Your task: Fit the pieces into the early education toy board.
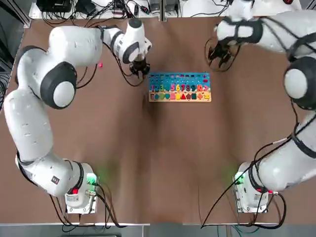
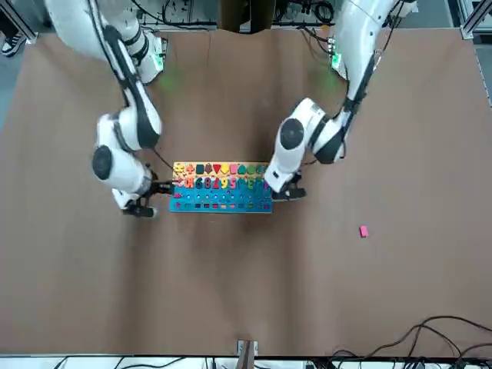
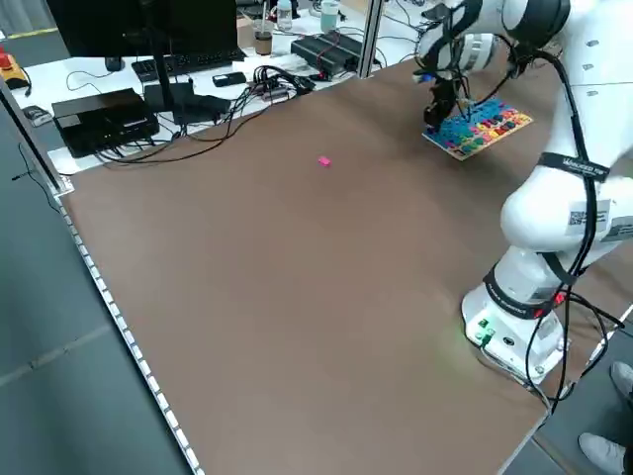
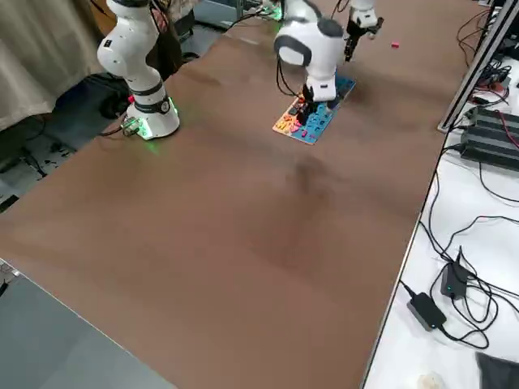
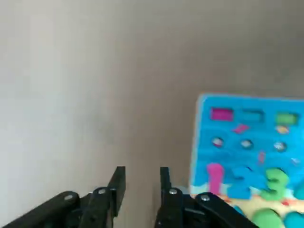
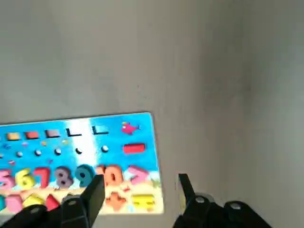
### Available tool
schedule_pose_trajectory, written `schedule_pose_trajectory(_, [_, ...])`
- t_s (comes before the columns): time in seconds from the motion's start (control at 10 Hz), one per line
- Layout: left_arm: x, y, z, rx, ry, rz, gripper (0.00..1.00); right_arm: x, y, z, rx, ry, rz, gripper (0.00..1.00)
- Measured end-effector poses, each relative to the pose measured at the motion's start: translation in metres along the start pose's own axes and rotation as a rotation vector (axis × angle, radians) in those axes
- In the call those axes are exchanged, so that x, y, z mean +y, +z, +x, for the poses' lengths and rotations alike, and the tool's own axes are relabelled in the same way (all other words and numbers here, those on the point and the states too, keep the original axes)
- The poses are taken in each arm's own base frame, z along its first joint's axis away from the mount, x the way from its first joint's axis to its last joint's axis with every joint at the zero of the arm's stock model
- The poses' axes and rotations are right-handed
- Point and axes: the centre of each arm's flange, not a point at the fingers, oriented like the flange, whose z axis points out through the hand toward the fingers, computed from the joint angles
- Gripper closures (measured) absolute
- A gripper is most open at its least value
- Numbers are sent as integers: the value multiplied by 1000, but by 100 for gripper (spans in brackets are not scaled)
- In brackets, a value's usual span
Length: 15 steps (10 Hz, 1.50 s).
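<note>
Top view first, since I'm driving from here: what's biggest on screen?
— Brown table, then my two white arms reaching up from 6 o'clock. The left arm bends in from 9 o'clock, the right arm from 3 o'clock.
— And the early education toy board?
— The early education toy board lies flat a little toward 12 o'clock of the table's middle. Its blue part is on the 12 o'clock side, the number row under that, and the wooden strip of shapes faces 6 o'clock.
— Where do I have the grippers?
— The left gripper hangs just beside the board's corner at 10 o'clock. On its wrist camera the left gripper shows a narrow gap between the fingers, with nothing in it and bare table beneath. The right gripper sits near the opposite corner, at about 1 o'clock. On its own camera the right gripper is spread wider and is also empty.
— Any loose pieces?
— I can make out one pink piece alone on the table. In the top view it is well apart from the board, out toward 9 o'clock, beside the left arm's forearm.
</note>
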Motion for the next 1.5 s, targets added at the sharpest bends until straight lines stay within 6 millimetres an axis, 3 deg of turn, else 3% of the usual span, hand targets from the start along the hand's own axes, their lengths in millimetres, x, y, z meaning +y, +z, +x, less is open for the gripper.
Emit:
schedule_pose_trajectory(0.1, [-24,-5,15,-9,-7,8,60,27,-45,-2,50,-17,-39,17])
schedule_pose_trajectory(0.3, [-75,-16,43,-23,-5,19,53,71,-115,-15,114,-52,-55,5])
schedule_pose_trajectory(0.6, [-150,-26,81,-16,-57,8,44,133,-197,-49,170,-122,-93,1])
schedule_pose_trajectory(0.8, [-191,-34,102,0,-85,-3,34,146,-236,-72,143,-130,-111,1])
schedule_pose_trajectory(1.0, [-234,-40,119,12,-103,-11,33,158,-264,-83,89,-129,-110,1])
schedule_pose_trajectory(1.2, [-271,-33,134,8,-123,-17,33,160,-272,-85,85,-135,-110,1])
schedule_pose_trajectory(1.5, [-299,-2,147,-26,-132,-24,34,155,-271,-84,84,-146,-112,1])
